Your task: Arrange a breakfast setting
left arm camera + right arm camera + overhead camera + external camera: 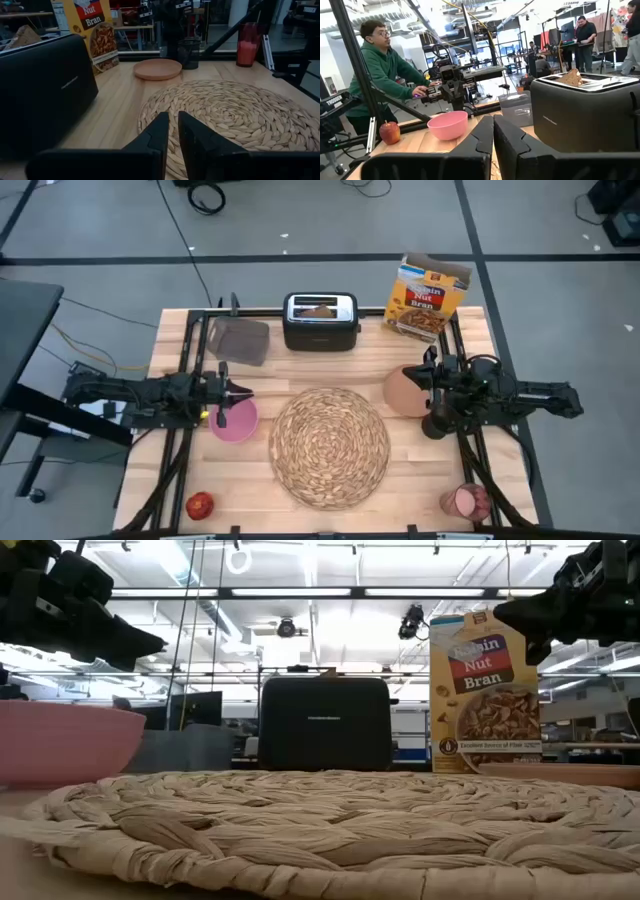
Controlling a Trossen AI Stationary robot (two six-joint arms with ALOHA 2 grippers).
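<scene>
Jaws nearly shut, empty: left gripper (pixel 243 392) hovers over pink bowl (pixel 234 420), right gripper (pixel 418 376) seemingly above plate (pixel 404 391).

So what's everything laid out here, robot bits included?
placemat: one, straw-coloured, round, middle of the table
bowl: one, pink, just left of the placemat
plate: one, salmon-tan, right of the placemat, partly under the right arm
toaster: one, black and silver, far edge, centre
toast: one slice, brown, in the toaster's slot
cereal box: one, yellow, far right, open top
apple: one, red, near left corner
cup: one, translucent pinkish-red, near right corner
container: one, clear grey, left of the toaster
people: several, one in a green hoodie, beyond the table
left gripper: dark, above the bowl, nearly shut
right gripper: dark, above the plate, shut
</scene>
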